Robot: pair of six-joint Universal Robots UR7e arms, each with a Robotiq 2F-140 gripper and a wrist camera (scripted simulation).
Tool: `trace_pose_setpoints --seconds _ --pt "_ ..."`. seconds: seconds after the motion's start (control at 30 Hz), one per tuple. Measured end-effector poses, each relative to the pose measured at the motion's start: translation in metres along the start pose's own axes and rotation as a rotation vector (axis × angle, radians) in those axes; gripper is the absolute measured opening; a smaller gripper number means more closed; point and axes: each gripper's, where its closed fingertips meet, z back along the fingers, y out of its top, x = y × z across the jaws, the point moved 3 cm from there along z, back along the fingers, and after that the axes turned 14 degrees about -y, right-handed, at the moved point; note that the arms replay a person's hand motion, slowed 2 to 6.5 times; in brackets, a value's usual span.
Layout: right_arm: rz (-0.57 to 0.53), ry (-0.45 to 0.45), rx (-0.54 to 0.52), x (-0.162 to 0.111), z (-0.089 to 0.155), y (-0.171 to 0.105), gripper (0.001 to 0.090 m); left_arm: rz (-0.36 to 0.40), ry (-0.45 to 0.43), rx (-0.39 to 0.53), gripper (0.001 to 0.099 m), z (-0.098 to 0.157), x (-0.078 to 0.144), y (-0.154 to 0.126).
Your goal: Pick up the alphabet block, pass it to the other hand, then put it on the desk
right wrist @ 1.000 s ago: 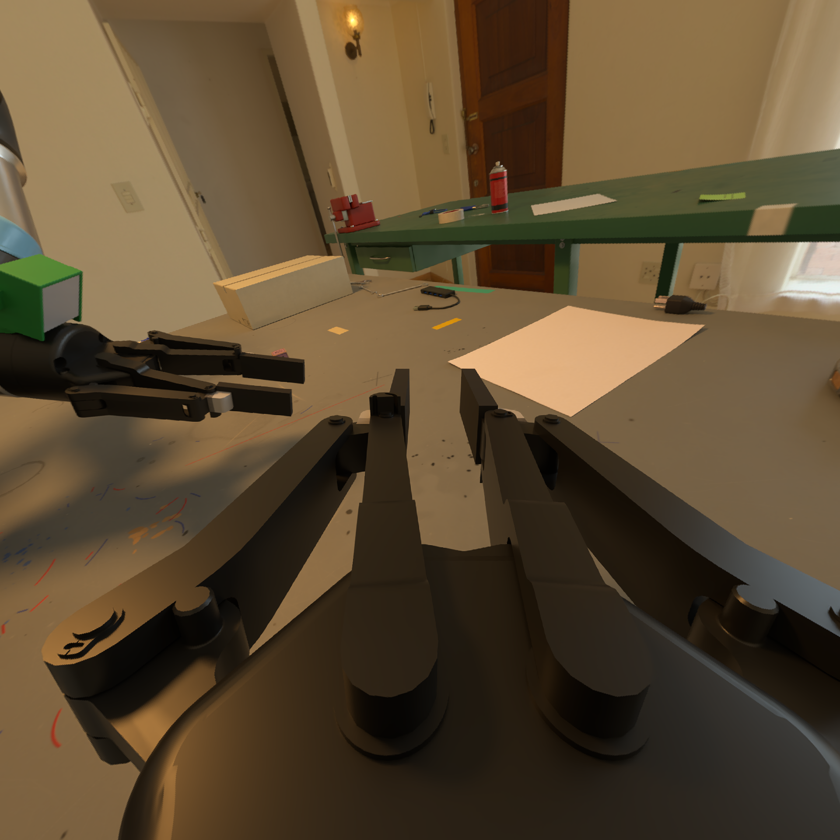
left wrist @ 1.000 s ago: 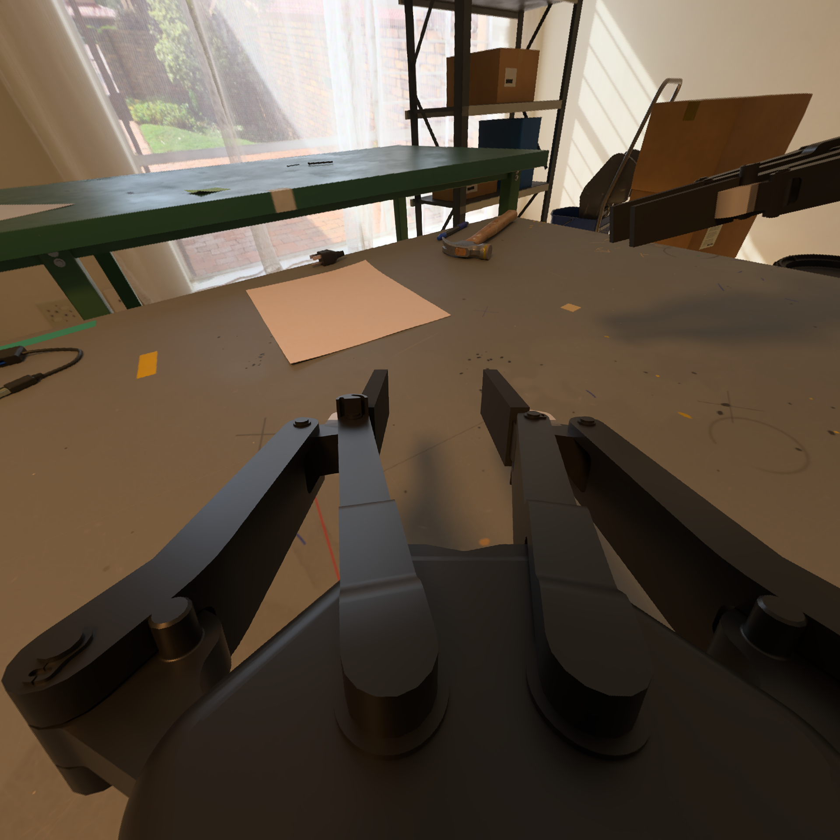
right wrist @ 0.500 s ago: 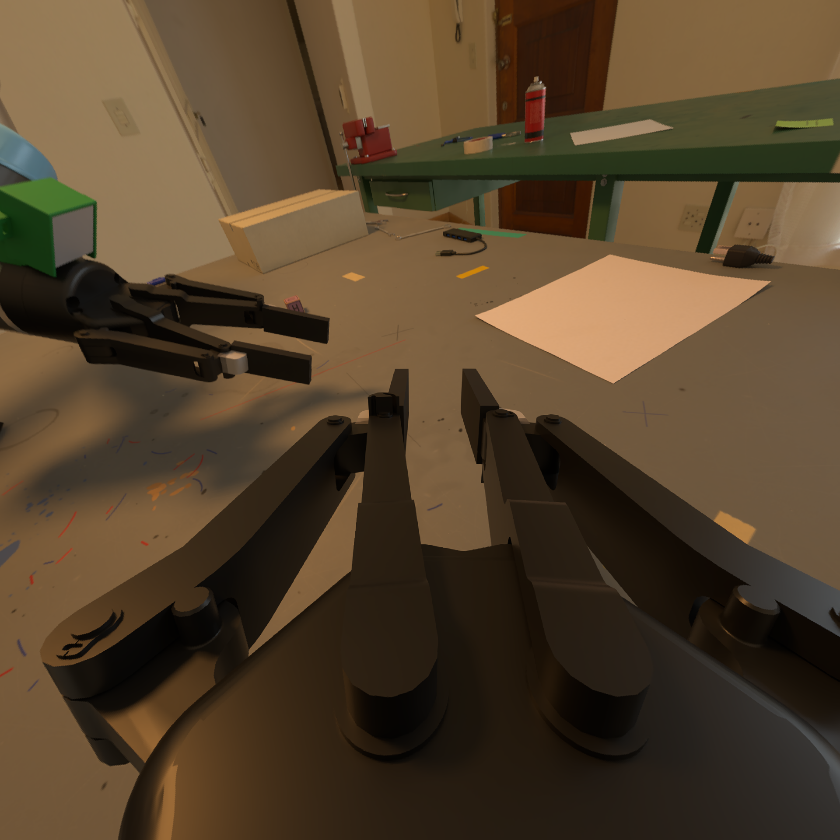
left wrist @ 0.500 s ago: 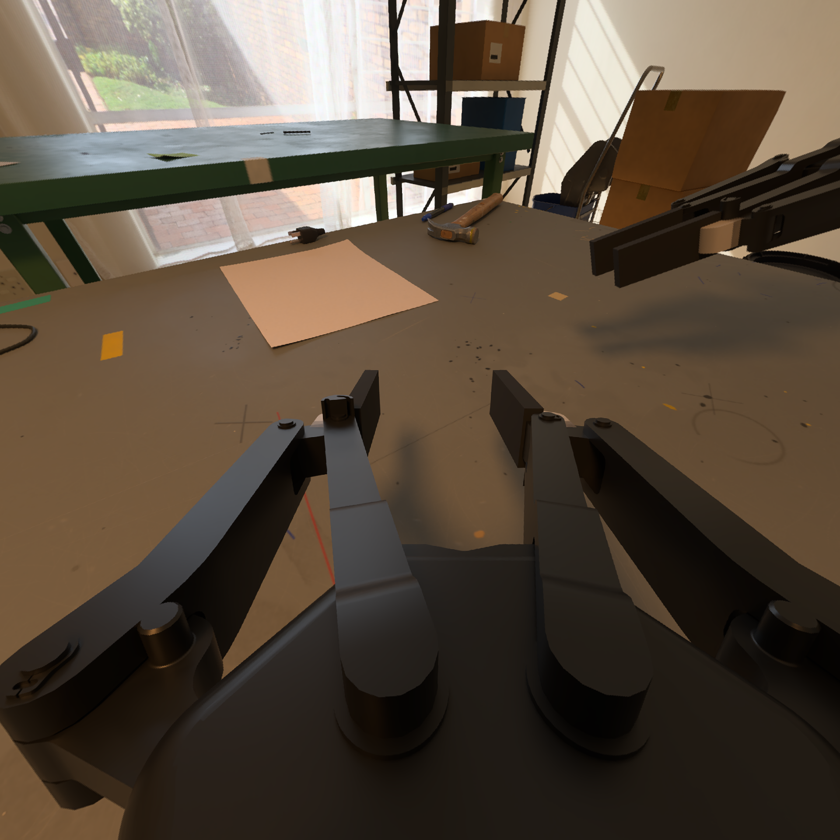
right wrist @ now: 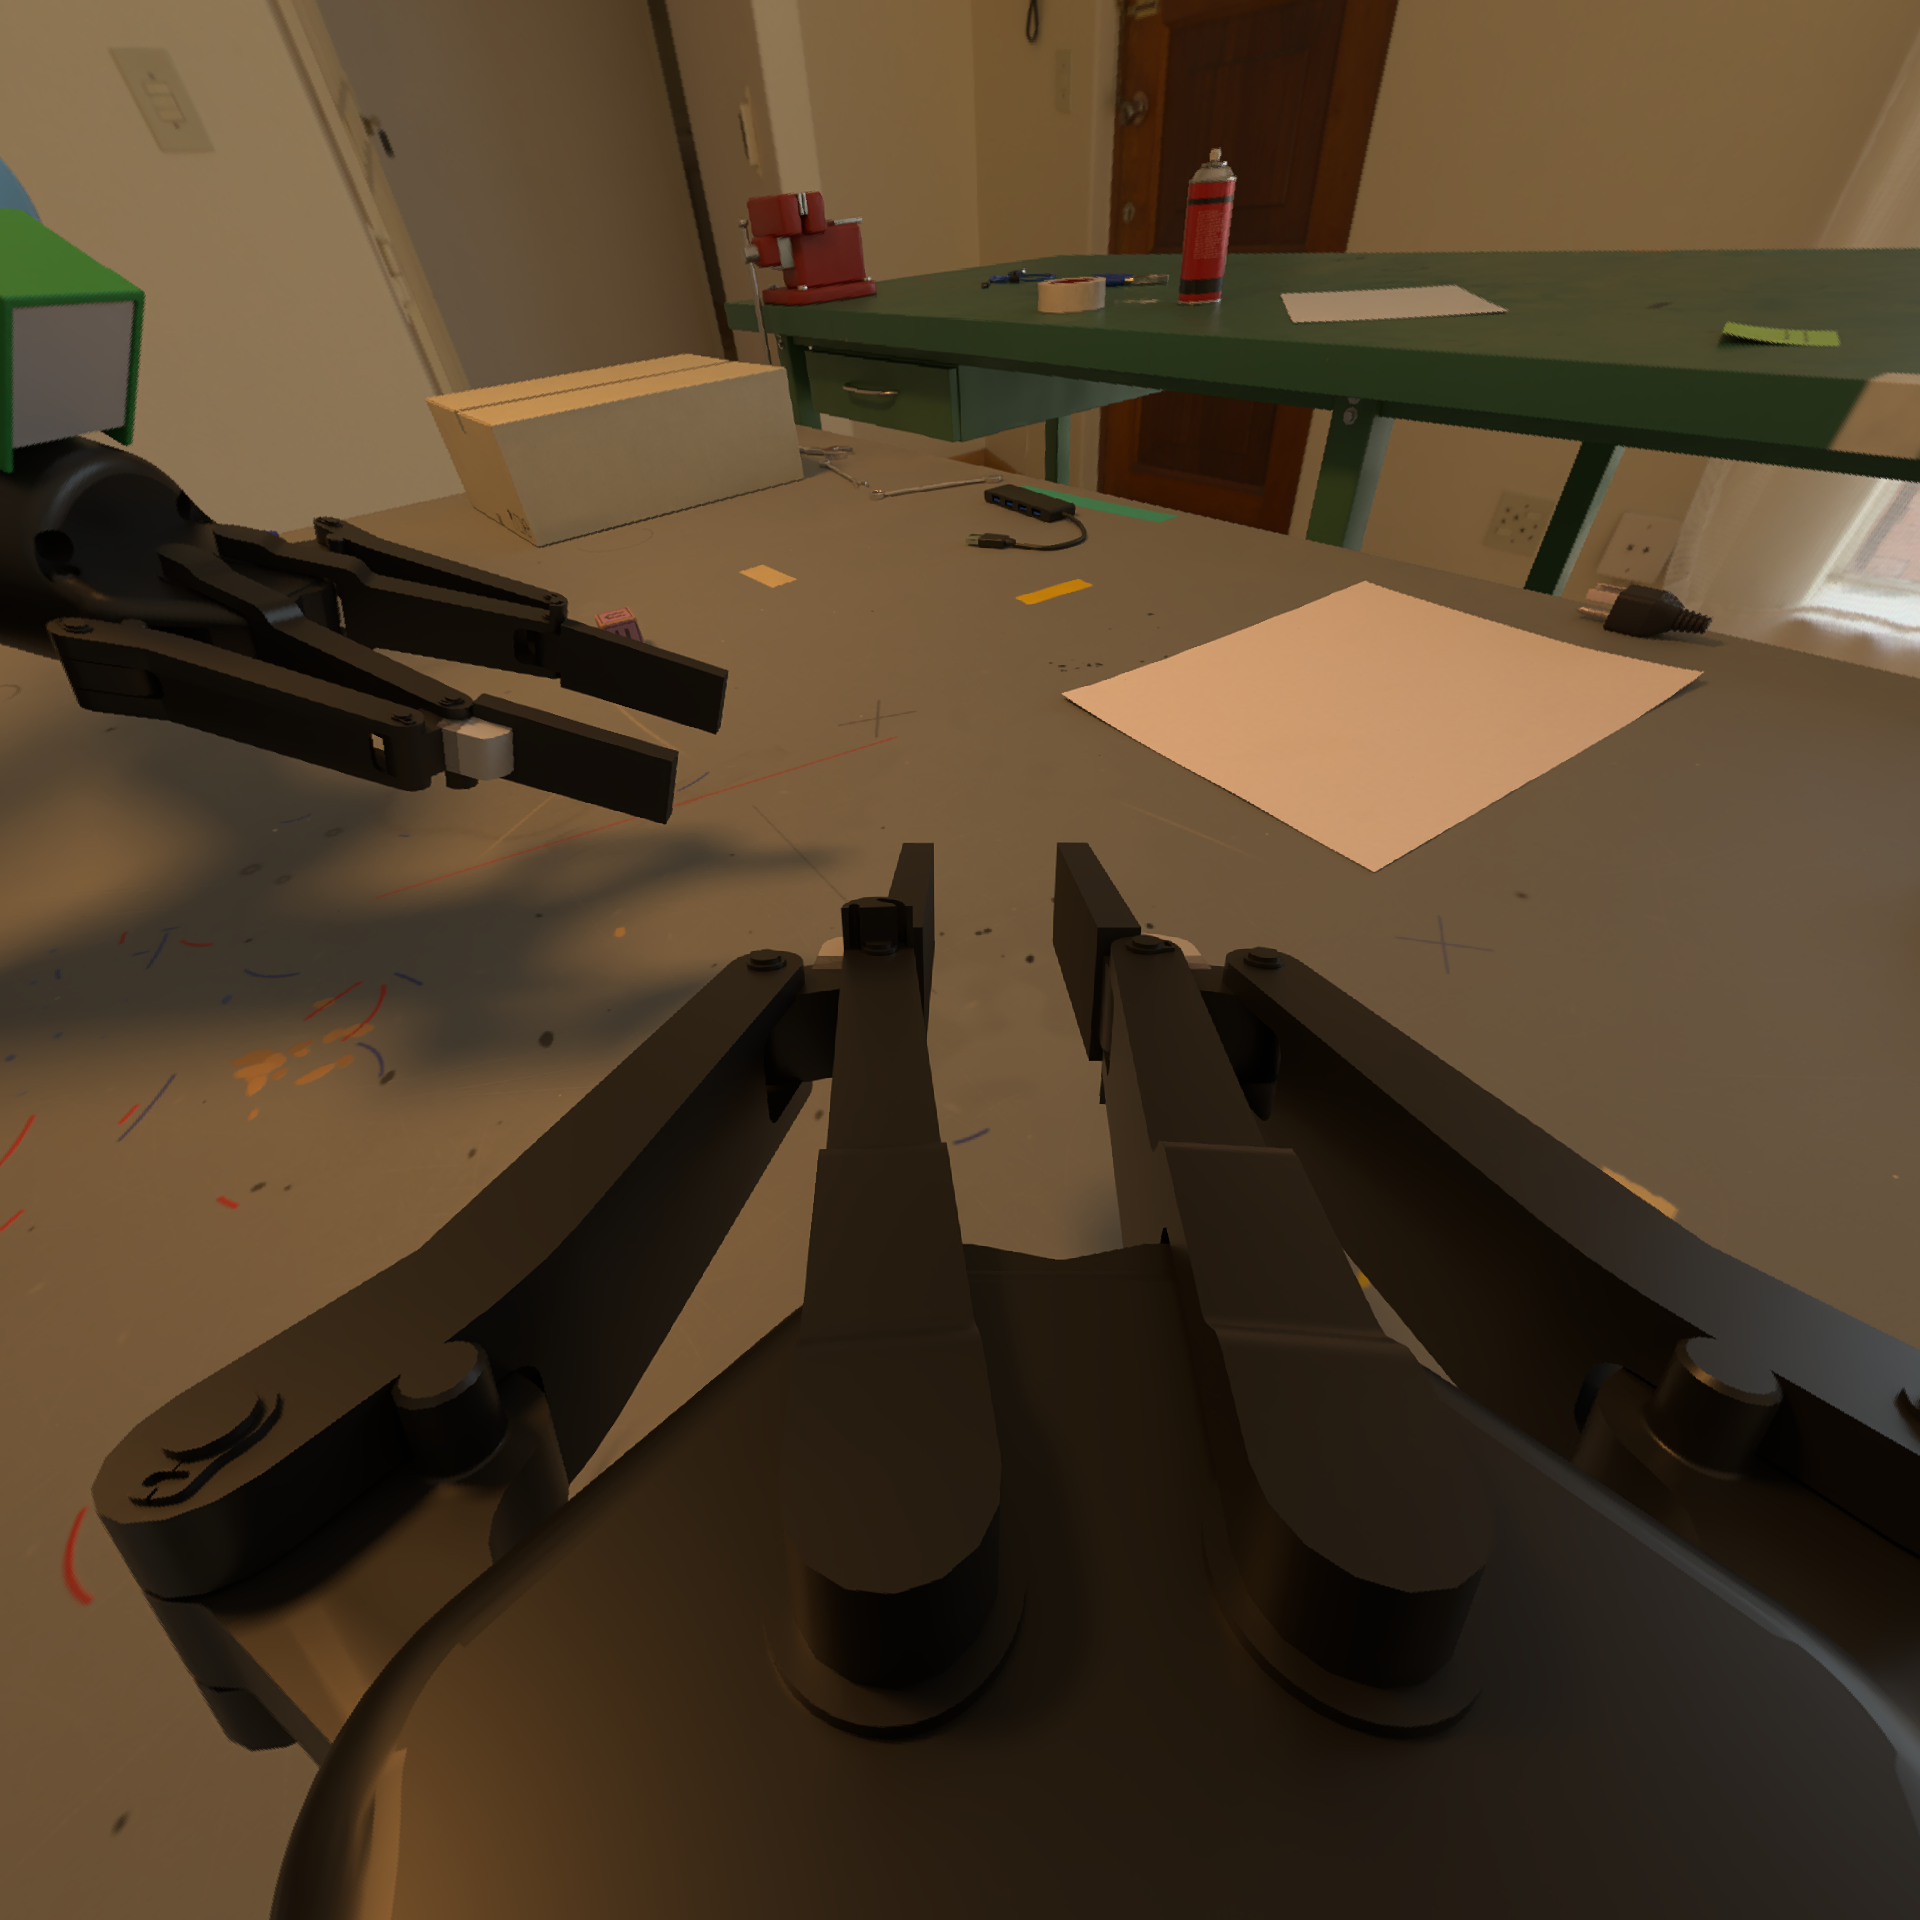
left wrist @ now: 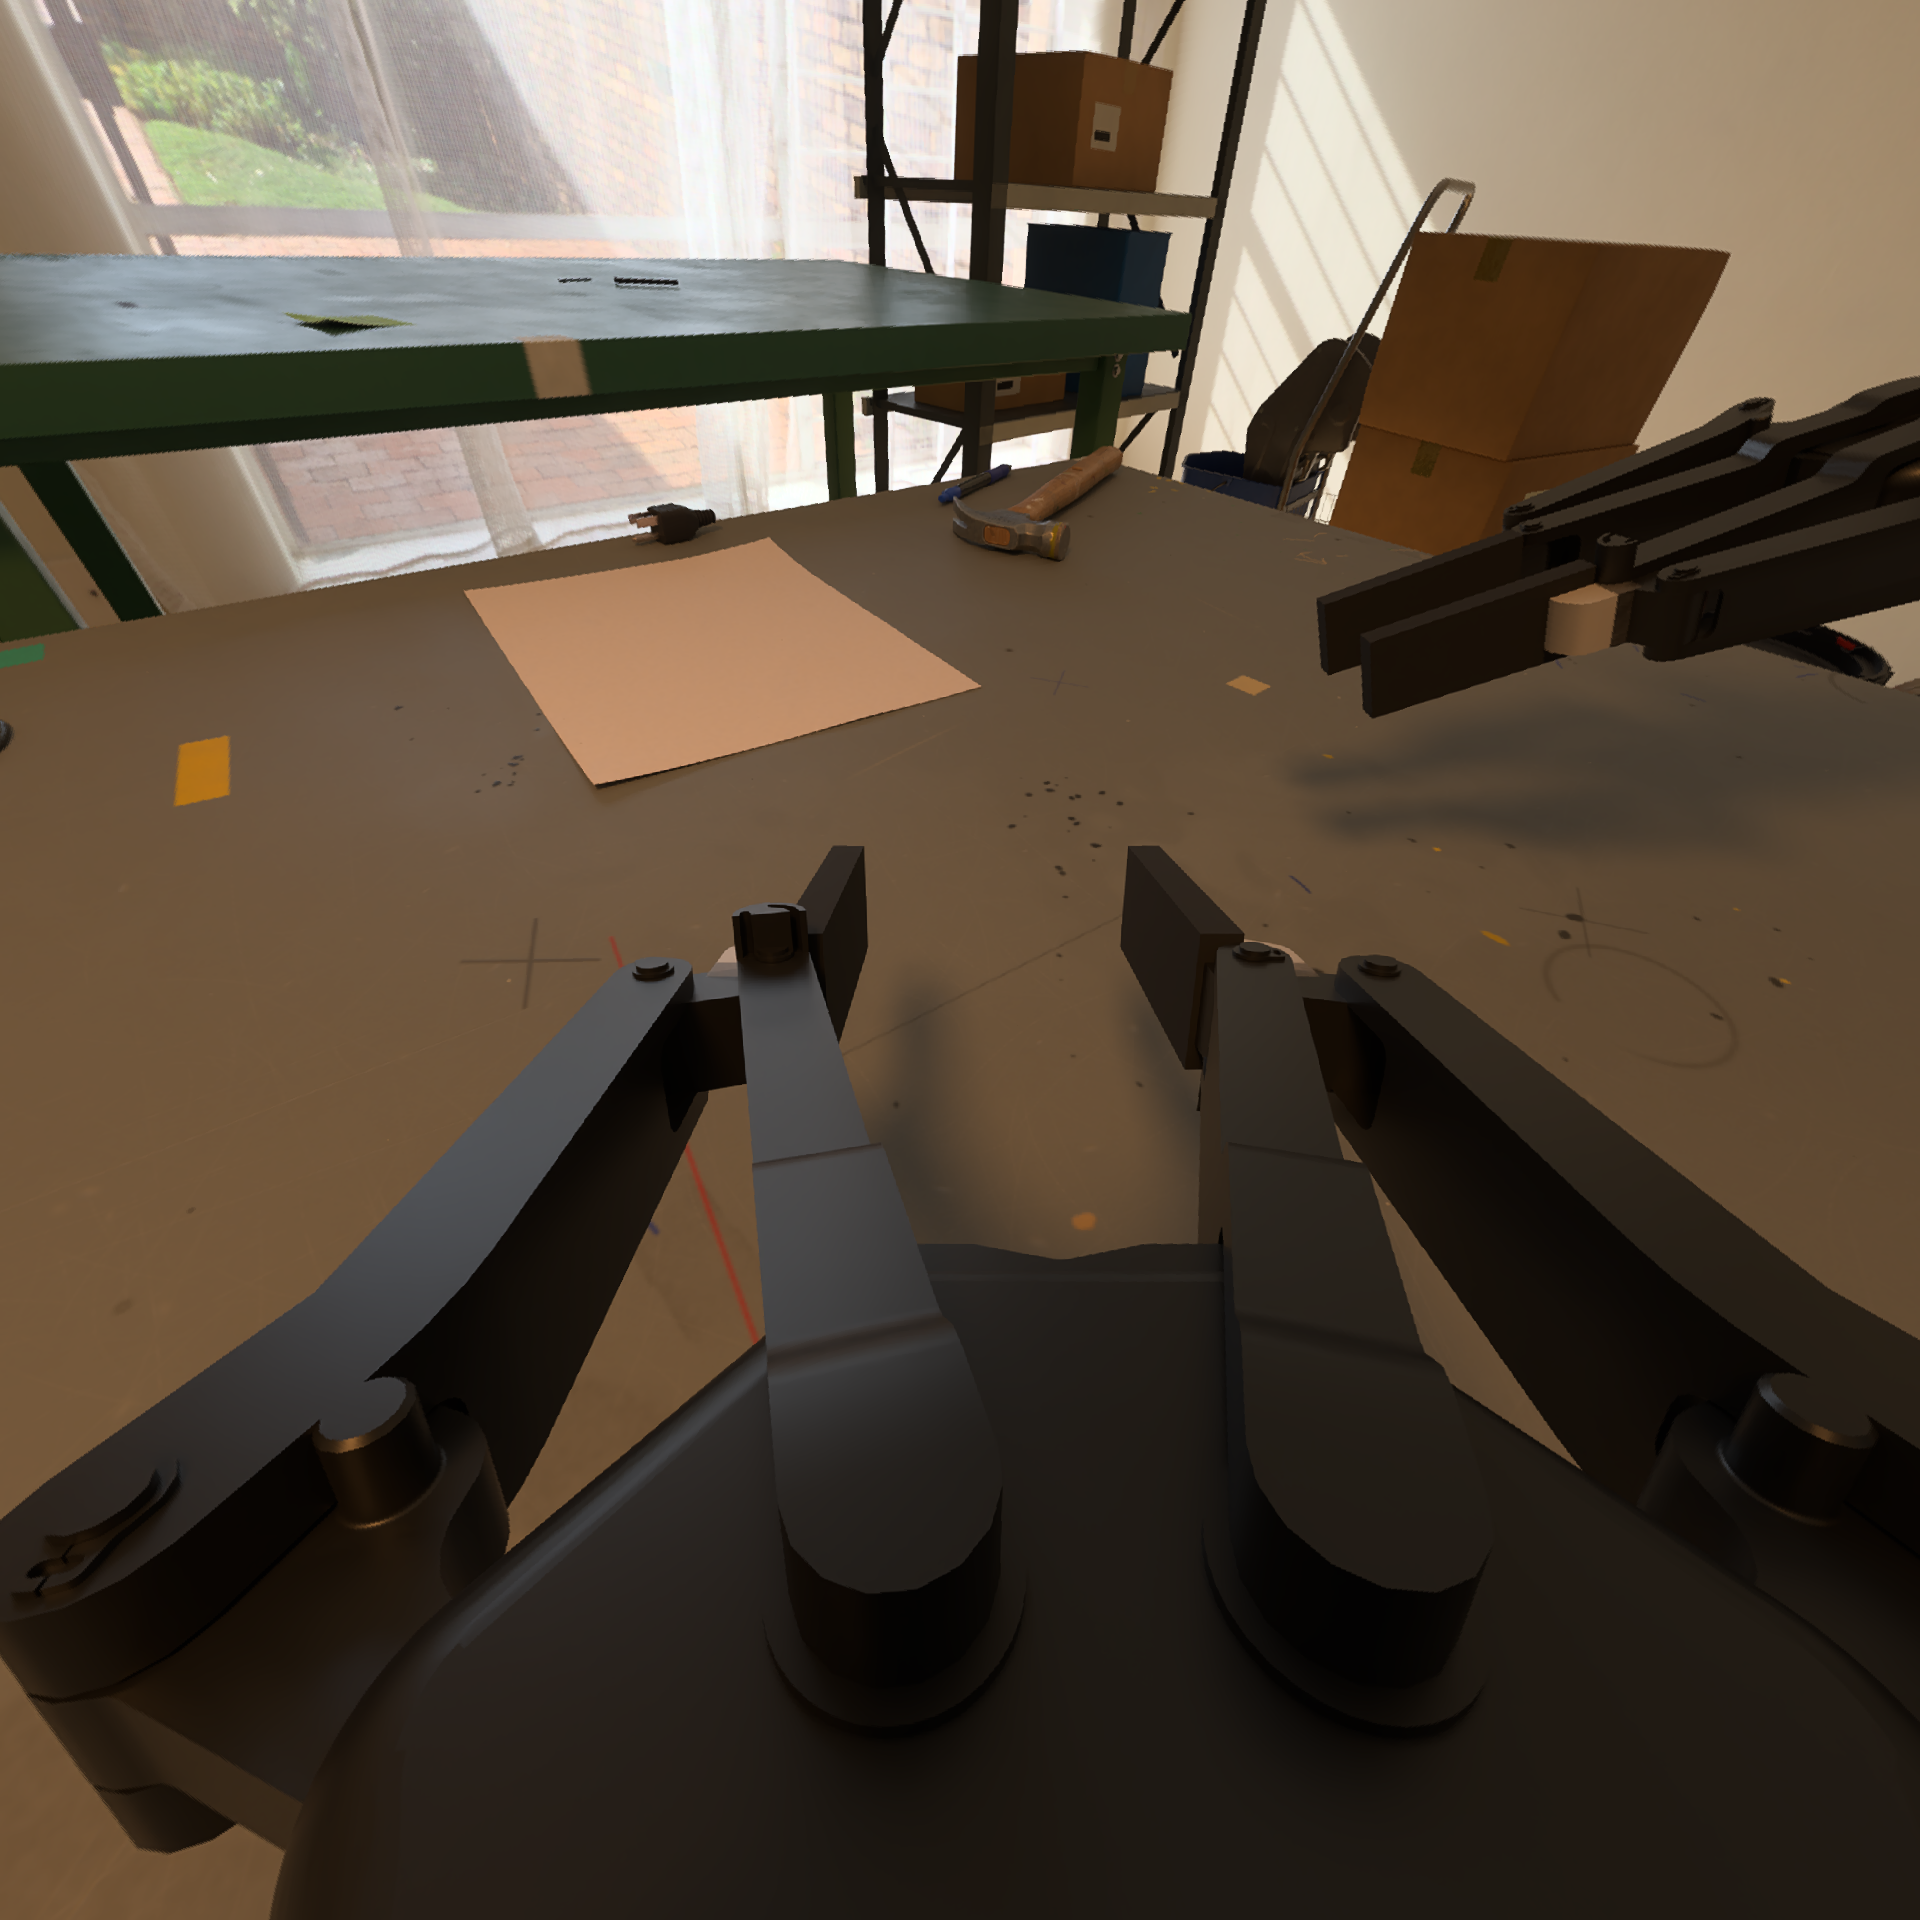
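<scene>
Both arms have dipped and swung since a second ago: the left gripper (left wrist: 994,914) has spread its fingers wider, and each gripper now sits closer and larger in the other's view.

Largest in view is the brown desk (left wrist: 312,987), scuffed with paint flecks and pencil marks. Behind it stands a long green workbench (right wrist: 1558,353), with a metal shelf rack (left wrist: 1039,208) and stacked cardboard boxes (left wrist: 1507,364) off to one side. On the desk's far edge sits a pale cardboard box (right wrist: 623,436). A sheet of tan paper (left wrist: 717,655) lies flat in the middle of the desk.

The left gripper hangs above the desk with a broad gap between its pads and nothing in it. The right gripper (right wrist: 994,904) also hangs over the desk, its fingers set narrow but apart, empty as well; from the left wrist view it shows at the right edge (left wrist: 1351,644), the two fingers close together.

Smaller things: a hammer (left wrist: 1029,509) near the desk's far edge, a red vise (right wrist: 810,249) and a red spray can (right wrist: 1205,229) on the workbench, a USB hub (right wrist: 1029,509), a black plug (right wrist: 1647,608).

The alphabet block (right wrist: 620,623) (a small pinkish cube, mostly hidden) rests on the desk just behind the left gripper's upper finger in the right wrist view, held by neither gripper.
</scene>
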Motion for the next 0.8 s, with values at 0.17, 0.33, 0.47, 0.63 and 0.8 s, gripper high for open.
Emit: trace_pose_setpoints --seconds 0.17,0.33,0.47,0.63,0.8 --pt "0.001 0.0 -0.004 -0.0013 -0.0004 -0.0026 0.0313 0.005 -0.006 -0.007 0.0663 0.0004 -0.0002 -0.0014" --pt "-0.006 0.009 -0.015 -0.0029 -0.001 -0.0046 0.0312 0.007 -0.01 -0.016 0.0664 0.0008 -0.0006 -0.0029" --pt "-0.015 0.018 -0.024 -0.0042 -0.0014 -0.0058 0.0312 0.009 -0.012 -0.023 0.0664 0.0012 -0.0011 -0.0039" --pt "-0.025 0.03 -0.029 -0.0056 -0.0019 -0.0066 0.0311 0.012 -0.019 -0.028 0.0664 0.0017 -0.0009 -0.0043" --pt "-0.031 0.039 -0.029 -0.0065 -0.0024 -0.0068 0.0311 0.018 -0.034 -0.034 0.0664 0.0024 0.0003 -0.0041"
